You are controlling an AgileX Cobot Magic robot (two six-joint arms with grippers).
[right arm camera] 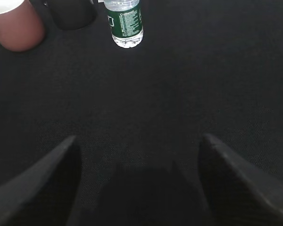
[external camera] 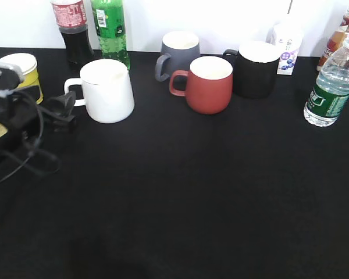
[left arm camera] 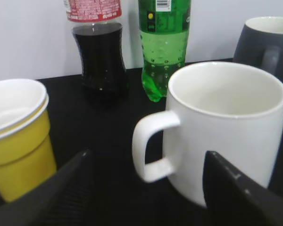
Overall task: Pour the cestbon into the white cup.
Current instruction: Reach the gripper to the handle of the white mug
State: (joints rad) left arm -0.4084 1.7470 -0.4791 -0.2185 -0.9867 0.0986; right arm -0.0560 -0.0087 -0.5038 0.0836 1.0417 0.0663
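Item: water bottle (external camera: 333,81). Clear ribbed plastic, dark green label, water inside. It stood upright at the far right of the black bench (external camera: 180,192), well apart from the white cup. In the right wrist view it appeared far ahead (right arm camera: 125,23), beside a red mug (right arm camera: 14,28) and a black mug (right arm camera: 75,12).

Item: white cup (external camera: 106,90). Large, tapered, with a loop handle facing left. It stood upright toward the left of the bench, in front of a green soda bottle (external camera: 110,29) and a cola bottle (external camera: 72,29). It looked empty in the left wrist view (left arm camera: 221,127).

Item: left end effector (external camera: 61,110). Its fingers were spread wide and held nothing. It sat just left of the cup's handle, with a yellow paper cup (left arm camera: 16,136) beside it.

Item: right end effector (right arm camera: 139,183). It was outside the exterior view. Its fingers were spread wide and empty over bare bench, well short of the bottle.

Step in hand, as judged: the reach before any grasp; nothing had yet been lifted. The next move likely called for the left end effector to advance to the white cup's handle and close on it. Whether the cap was on could not be told.
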